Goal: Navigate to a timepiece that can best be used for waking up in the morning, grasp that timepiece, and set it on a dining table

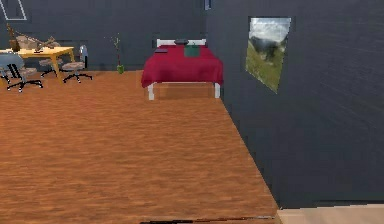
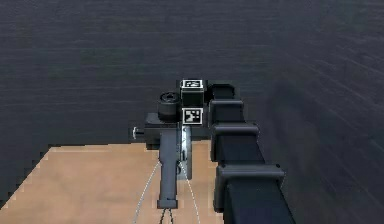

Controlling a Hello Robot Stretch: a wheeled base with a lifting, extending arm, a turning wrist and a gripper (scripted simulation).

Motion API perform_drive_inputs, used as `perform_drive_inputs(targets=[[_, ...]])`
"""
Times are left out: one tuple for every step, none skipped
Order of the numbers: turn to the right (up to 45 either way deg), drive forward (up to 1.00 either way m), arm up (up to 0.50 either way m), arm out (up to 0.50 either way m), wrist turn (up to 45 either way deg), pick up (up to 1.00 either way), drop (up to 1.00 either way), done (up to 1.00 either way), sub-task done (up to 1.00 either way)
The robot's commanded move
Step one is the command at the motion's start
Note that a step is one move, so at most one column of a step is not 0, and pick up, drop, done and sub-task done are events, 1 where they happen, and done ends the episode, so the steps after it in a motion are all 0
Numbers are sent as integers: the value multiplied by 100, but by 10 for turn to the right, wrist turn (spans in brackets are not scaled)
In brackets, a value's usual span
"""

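Ahead of me a wooden floor runs to a far dark wall. Against that wall stands a bed with a red cover, a white headboard and a small dark green thing lying near it. At the far left is a light wooden table with small things on top, and three wheeled chairs just beside it. Between the table and the bed stands a thin plant. A landscape picture hangs on the near dark wall to the right.

I cannot tell where the clock is: the things on the table and the bed are too small to name.

In the arm side view, my arm reaches toward a dark wall, with the white marked squares at its far end. My claw hangs left of it, over the floor's edge. Its thin fingers run to the bottom edge, so I cannot tell whether the claw is released, clenched or grasping anything.
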Motion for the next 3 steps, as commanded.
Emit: perform_drive_inputs(targets=[[0,0,0,0,450,0,0,0,0],[0,0,0,0,450,0,0,0,0],[0,0,0,0,450,0,0,0,0]])
